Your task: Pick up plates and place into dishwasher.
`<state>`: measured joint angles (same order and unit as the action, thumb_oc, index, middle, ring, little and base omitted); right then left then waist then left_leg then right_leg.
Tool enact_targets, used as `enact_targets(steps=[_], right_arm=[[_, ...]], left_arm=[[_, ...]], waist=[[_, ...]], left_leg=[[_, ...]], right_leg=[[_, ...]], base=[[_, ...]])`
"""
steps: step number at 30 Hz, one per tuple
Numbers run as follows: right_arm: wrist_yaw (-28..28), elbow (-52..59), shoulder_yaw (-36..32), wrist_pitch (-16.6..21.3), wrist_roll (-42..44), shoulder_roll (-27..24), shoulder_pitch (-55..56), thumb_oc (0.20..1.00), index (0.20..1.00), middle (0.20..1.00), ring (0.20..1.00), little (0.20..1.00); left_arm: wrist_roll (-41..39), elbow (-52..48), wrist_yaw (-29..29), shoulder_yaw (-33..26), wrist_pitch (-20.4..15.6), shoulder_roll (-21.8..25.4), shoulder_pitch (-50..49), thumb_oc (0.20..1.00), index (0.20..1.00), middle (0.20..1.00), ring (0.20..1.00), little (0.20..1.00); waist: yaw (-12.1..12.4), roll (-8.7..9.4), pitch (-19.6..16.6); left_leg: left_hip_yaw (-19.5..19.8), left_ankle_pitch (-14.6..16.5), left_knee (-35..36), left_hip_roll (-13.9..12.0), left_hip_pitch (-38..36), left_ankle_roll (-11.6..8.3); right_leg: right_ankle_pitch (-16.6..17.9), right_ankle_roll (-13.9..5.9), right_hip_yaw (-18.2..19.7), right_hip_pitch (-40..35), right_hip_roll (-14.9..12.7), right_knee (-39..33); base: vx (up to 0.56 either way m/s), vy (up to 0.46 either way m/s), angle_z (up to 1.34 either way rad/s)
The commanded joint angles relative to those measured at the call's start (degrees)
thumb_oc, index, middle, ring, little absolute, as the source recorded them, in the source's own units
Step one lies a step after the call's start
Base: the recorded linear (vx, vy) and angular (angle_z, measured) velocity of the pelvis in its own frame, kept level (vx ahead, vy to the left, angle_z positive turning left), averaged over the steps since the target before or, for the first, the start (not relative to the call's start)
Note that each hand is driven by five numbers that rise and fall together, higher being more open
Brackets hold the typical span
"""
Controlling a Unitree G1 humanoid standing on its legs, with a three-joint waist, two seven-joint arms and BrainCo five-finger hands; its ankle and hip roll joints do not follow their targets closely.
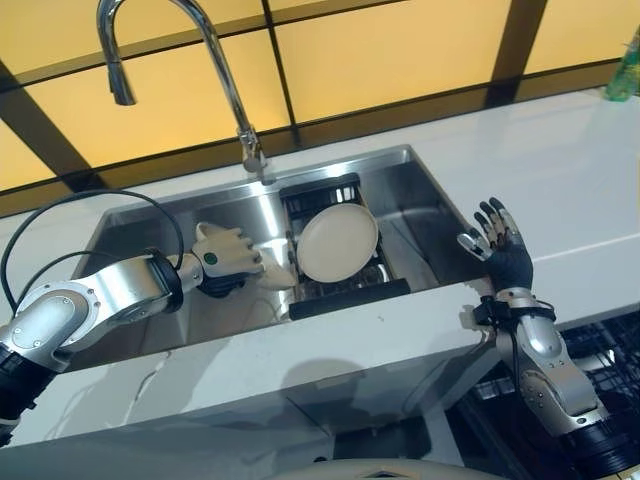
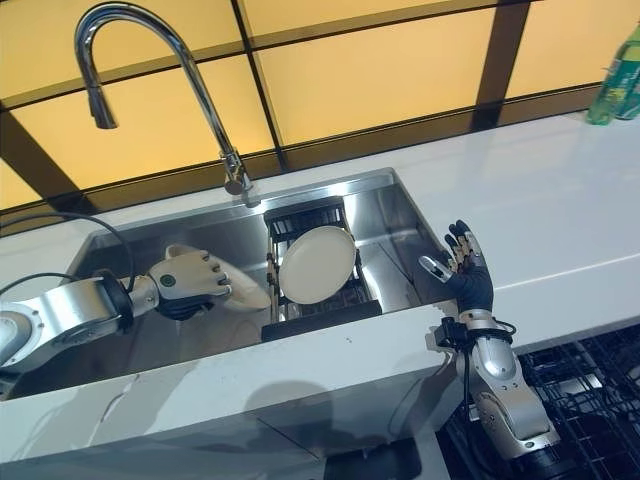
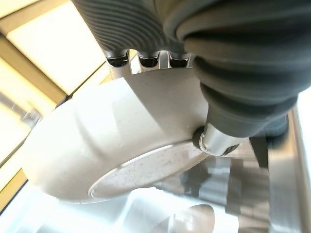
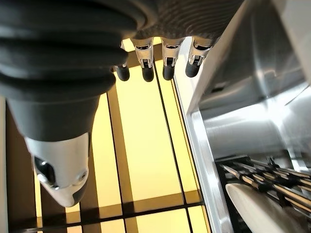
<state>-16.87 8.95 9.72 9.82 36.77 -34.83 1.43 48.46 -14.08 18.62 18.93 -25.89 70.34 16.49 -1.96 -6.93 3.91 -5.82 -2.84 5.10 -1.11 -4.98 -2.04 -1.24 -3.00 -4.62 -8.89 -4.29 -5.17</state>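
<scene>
A steel sink (image 1: pixel 420 215) sits in a white counter (image 1: pixel 560 170), with a curved tap (image 1: pixel 215 70) at twelve o'clock. Inside the sink, a black wire rack (image 1: pixel 330 195) holds one round, cream, smooth plate (image 1: pixel 338 242) nearly flat, likely for draining. At nine o'clock from it, the left hand (image 1: pixel 225 258) has fingers and thumb curled around a second plate (image 3: pixel 102 145), matte and shallow, apparently lifting it out for the dishwasher (image 1: pixel 600 360), whose dark rack shows at four o'clock. The right hand (image 1: pixel 503 243) waits at three o'clock over the sink's edge, fingers spread, holding nothing.
</scene>
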Motion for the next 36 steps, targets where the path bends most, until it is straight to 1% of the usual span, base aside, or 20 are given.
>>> enact_targets(steps=[1, 3, 7, 9, 11, 14, 16, 19, 21, 23, 26, 27, 28, 29, 30, 31, 33, 36], right_arm=[[0.2, 4.5, -0.7, 3.4, 1.4, -2.0, -1.7, 1.000, 1.000, 1.000, 1.000, 1.000], [0.2, 4.5, -0.8, 3.4, 1.6, -2.2, -1.8, 1.000, 1.000, 1.000, 1.000, 1.000], [0.1, 4.3, -1.0, 3.5, 1.5, -2.2, -1.9, 1.000, 1.000, 1.000, 1.000, 1.000], [0.0, 4.3, -1.1, 3.6, 1.3, -2.3, -1.9, 1.000, 1.000, 1.000, 1.000, 1.000], [0.2, 4.4, -1.5, 3.8, 1.0, -2.2, -2.0, 1.000, 1.000, 1.000, 1.000, 1.000], [1.3, 5.2, -3.4, 4.1, 0.4, -1.8, -1.1, 1.000, 1.000, 1.000, 1.000, 1.000], [1.9, 5.3, -4.2, 4.6, -0.3, -1.7, -1.2, 1.000, 1.000, 1.000, 1.000, 1.000], [2.8, 5.9, -5.0, 4.9, -1.4, -1.6, -2.0, 1.000, 1.000, 1.000, 1.000, 1.000], [3.7, 6.6, -5.4, 5.1, -2.0, -1.9, -2.8, 1.000, 1.000, 1.000, 1.000, 1.000], [4.8, 7.4, -5.4, 5.2, -3.2, -2.3, -3.7, 1.000, 1.000, 1.000, 1.000, 1.000], [7.2, 9.0, -4.7, 5.9, -5.7, -3.0, -5.5, 1.000, 1.000, 1.000, 1.000, 1.000], [8.5, 9.8, -4.6, 6.3, -7.1, -3.5, -6.3, 1.000, 1.000, 1.000, 1.000, 1.000], [8.9, 10.3, -4.6, 6.3, -7.5, -3.9, -6.7, 1.000, 1.000, 1.000, 1.000, 1.000], [10.1, 11.4, -4.5, 6.6, -8.3, -4.5, -7.9, 1.000, 1.000, 1.000, 1.000, 1.000], [10.6, 11.8, -4.3, 6.9, -9.1, -4.6, -8.8, 1.000, 1.000, 1.000, 1.000, 1.000], [11.1, 12.0, -4.1, 7.4, -9.9, -4.6, -9.6, 1.000, 1.000, 1.000, 1.000, 1.000], [12.6, 12.5, -3.6, 7.3, -10.9, -4.5, -11.9, 1.000, 1.000, 1.000, 1.000, 1.000], [15.1, 13.2, -2.8, 7.0, -12.5, -5.5, -14.6, 1.000, 1.000, 1.000, 1.000, 1.000]], left_arm=[[-1.5, 2.1, -1.2, -4.2, 0.8, 4.5, 3.0, 0.200, 0.200, 0.200, 0.200, 0.200], [-1.8, 2.4, -1.5, -5.1, 0.7, 4.9, 2.6, 0.200, 0.200, 0.200, 0.200, 0.200], [-2.8, 2.6, -3.7, -6.8, 1.6, 5.6, 1.9, 0.200, 0.200, 0.200, 0.200, 0.200], [-3.9, 2.6, -7.0, -8.1, 2.4, 5.9, 1.4, 0.200, 0.200, 0.200, 0.200, 0.200], [-6.1, 2.8, -11.4, -9.6, 3.7, 5.9, 0.9, 0.200, 0.200, 0.200, 0.200, 0.200], [-9.0, 2.2, -16.9, -14.2, 2.5, 4.8, -1.8, 0.200, 0.200, 0.200, 0.200, 0.200], [-9.7, 1.6, -19.1, -17.0, 1.2, 3.9, -3.9, 0.200, 0.200, 0.200, 0.200, 0.200], [-9.5, 1.2, -20.6, -19.6, -0.5, 1.9, -5.8, 0.200, 0.200, 0.200, 0.200, 0.200], [-11.8, 0.7, -20.9, -20.6, -1.7, 0.7, -6.5, 0.200, 0.200, 0.200, 0.200, 0.200], [-15.5, -0.1, -20.1, -20.7, -2.1, -0.3, -6.1, 0.200, 0.200, 0.200, 0.200, 0.200], [-26.5, -1.6, -16.3, -20.5, -3.0, -2.2, -4.7, 0.200, 0.200, 0.200, 0.200, 0.200], [-31.1, -2.5, -13.6, -20.5, -3.3, -3.4, -4.0, 0.200, 0.200, 0.200, 0.200, 0.200], [-33.4, -3.0, -12.5, -20.5, -3.6, -4.0, -3.8, 0.200, 0.200, 0.200, 0.200, 0.200], [-39.2, -4.1, -9.0, -20.3, -3.8, -5.5, -3.2, 0.200, 0.200, 0.200, 0.200, 0.200], [-42.1, -4.9, -6.5, -20.2, -3.9, -7.0, -2.7, 0.200, 0.200, 0.200, 0.200, 0.200], [-44.2, -5.8, -4.3, -19.8, -3.6, -8.2, -2.1, 0.200, 0.200, 0.200, 0.200, 0.200], [-47.3, -6.8, -0.5, -18.8, -3.0, -10.4, -0.8, 0.200, 0.200, 0.200, 0.200, 0.200], [-52.4, -8.3, 4.1, -17.4, -0.9, -12.2, 1.5, 0.200, 0.200, 0.200, 0.200, 0.200]], waist=[[2.0, 2.80, -2.6], [2.3, 2.78, -2.7], [2.7, 2.79, -3.1], [2.9, 2.86, -3.3], [3.1, 2.92, -3.4], [3.5, 3.21, -3.6], [3.6, 3.35, -3.8], [3.8, 3.68, -4.0], [4.0, 3.94, -4.3], [4.1, 4.11, -4.5], [4.5, 4.47, -4.8], [4.8, 4.65, -4.9], [4.9, 4.68, -4.9], [5.0, 4.86, -5.1], [5.2, 4.99, -5.2], [5.3, 5.10, -5.3], [5.4, 5.34, -5.5], [5.4, 5.71, -5.8]], left_leg=[[0.9, 5.3, -2.0, 0.2, 0.6, -0.76], [1.0, 5.3, -1.9, 0.2, 0.6, -0.82], [1.3, 5.1, -1.7, 0.2, 0.7, -0.92], [1.5, 5.0, -1.5, 0.2, 0.7, -0.95], [1.4, 4.9, -1.4, 0.1, 0.7, -0.96], [1.4, 4.9, -1.2, -0.1, 0.8, -0.96], [1.6, 4.9, -1.0, -0.1, 0.9, -0.94], [1.9, 4.9, -0.9, -0.1, 0.9, -0.94], [2.0, 5.0, -0.9, -0.1, 0.9, -0.93], [2.1, 5.1, -0.8, -0.1, 0.9, -0.92], [2.3, 5.1, -0.8, -0.1, 0.9, -0.86], [2.3, 5.2, -0.9, -0.1, 0.9, -0.85], [2.4, 5.2, -0.8, -0.1, 0.9, -0.84], [2.4, 5.2, -0.9, -0.1, 0.9, -0.80], [2.4, 5.3, -0.9, -0.1, 0.8, -0.83], [2.5, 5.3, -0.9, -0.1, 0.8, -0.81], [2.6, 5.4, -0.9, -0.1, 0.7, -0.81], [2.9, 5.6, -0.9, 0.1, 0.5, -0.67]], right_leg=[[1.2, -5.24, -4.8, 4.3, -3.8, 1.2], [1.1, -5.23, -5.0, 4.3, -3.9, 1.2], [1.1, -5.20, -5.4, 4.3, -3.9, 1.1], [1.1, -5.20, -5.5, 4.3, -3.9, 1.0], [1.1, -5.19, -5.7, 4.4, -3.9, 1.0], [0.9, -5.13, -6.0, 4.4, -3.8, 1.0], [0.8, -5.09, -6.0, 4.5, -3.7, 0.9], [0.8, -4.99, -6.0, 4.5, -3.5, 0.9], [0.7, -4.94, -5.9, 4.5, -3.4, 0.9], [0.6, -4.90, -5.9, 4.5, -3.4, 0.9], [0.5, -4.80, -5.9, 4.5, -3.2, 0.9], [0.4, -4.75, -5.9, 4.4, -3.1, 0.9], [0.4, -4.74, -5.9, 4.4, -3.1, 0.9], [0.4, -4.69, -5.9, 4.4, -3.0, 0.9], [0.3, -4.62, -5.8, 4.3, -2.9, 1.0], [0.2, -4.58, -5.8, 4.3, -2.9, 1.0], [0.1, -4.51, -5.6, 4.2, -2.7, 1.0], [0.0, -4.30, -5.2, 3.9, -2.5, 0.9]], base=[[-0.03, 0.008, 0.18], [-0.03, 0.013, 0.16], [-0.03, 0.011, 0.09], [-0.04, 0.008, 0.06], [-0.04, 0.009, 0.03], [-0.05, 0.004, 0.04], [-0.05, 0.003, 0.03], [-0.04, 0.004, 0.03], [-0.04, 0.004, 0.02], [-0.02, 0.000, 0.00], [-0.03, -0.004, 0.00], [0.00, 0.000, 0.00], [-0.03, -0.004, 0.00], [0.00, 0.000, 0.00], [-0.03, -0.004, 0.00], [0.00, 0.000, 0.00], [0.00, 0.000, 0.00], [0.00, 0.000, 0.00]])
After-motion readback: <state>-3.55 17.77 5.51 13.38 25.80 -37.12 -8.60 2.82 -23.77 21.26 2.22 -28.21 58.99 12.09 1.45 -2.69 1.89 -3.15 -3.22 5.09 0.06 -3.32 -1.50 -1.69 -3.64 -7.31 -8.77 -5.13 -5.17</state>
